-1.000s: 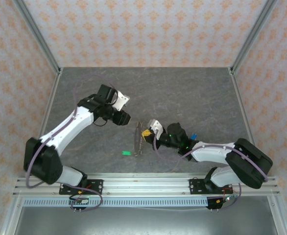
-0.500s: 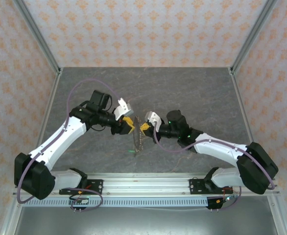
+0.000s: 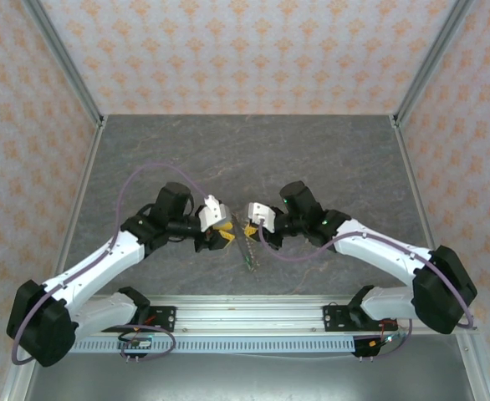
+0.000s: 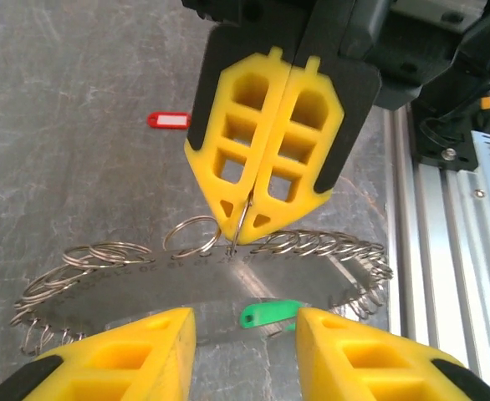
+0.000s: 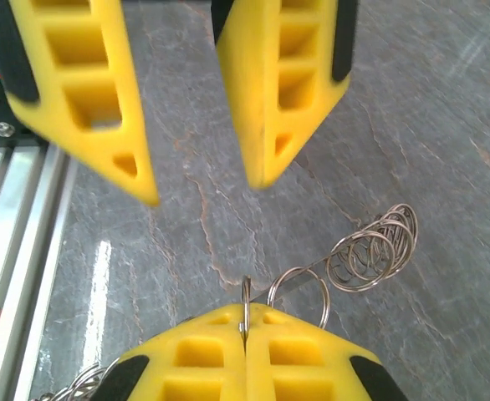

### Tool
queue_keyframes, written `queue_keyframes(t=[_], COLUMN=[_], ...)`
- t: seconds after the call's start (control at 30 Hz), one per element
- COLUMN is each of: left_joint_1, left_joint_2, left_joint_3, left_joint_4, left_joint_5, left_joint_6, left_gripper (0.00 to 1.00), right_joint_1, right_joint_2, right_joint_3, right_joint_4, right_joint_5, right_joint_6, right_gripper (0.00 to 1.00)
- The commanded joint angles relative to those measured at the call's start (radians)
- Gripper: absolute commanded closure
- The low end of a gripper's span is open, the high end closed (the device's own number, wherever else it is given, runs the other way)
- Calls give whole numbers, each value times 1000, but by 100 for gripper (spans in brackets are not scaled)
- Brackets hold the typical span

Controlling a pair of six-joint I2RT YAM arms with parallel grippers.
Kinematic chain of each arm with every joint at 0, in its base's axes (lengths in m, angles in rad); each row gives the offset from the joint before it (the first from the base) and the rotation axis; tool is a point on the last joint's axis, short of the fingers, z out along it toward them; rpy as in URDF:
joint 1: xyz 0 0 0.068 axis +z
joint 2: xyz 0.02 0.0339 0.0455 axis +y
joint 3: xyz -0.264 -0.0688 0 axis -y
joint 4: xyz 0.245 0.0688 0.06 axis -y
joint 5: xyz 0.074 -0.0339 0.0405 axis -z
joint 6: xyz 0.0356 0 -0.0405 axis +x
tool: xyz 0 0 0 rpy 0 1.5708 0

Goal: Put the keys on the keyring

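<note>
Presently my right pincer is pressed together on a wire ring of the silvery metal keyring; my left pincer stands spread just beside it.

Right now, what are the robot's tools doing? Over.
Right tool shut on keyring. Left tool open, facing it. Red-tag key on table, apart.
</note>
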Motion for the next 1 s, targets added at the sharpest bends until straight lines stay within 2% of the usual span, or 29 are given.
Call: queue_keyframes(t=[0.0, 0.2, 0.37, 0.67, 0.97], left_joint_1=[-7, -24, -36, -42, -42], left_joint_2=[-60, -96, -31, 80, 129], left_joint_3=[-96, -156, -128, -51, -31], left_joint_4=[268, 347, 363, 260, 200], left_joint_5=[-125, -151, -90, -32, -59], left_joint_6=[-117, -154, -137, -33, 29], left_gripper=[61, 59, 59, 64, 69], right_joint_1=[-32, -41, -41, -47, -52], right_joint_2=[33, 106, 156, 172, 158], right_joint_3=[52, 91, 103, 79, 50], right_joint_4=[-4, -14, 7, 68, 107], right_joint_5=[-138, -169, -175, -180, -191], right_joint_6=[-46, -80, -87, -77, -80], right_gripper=[100, 100, 100, 100, 100])
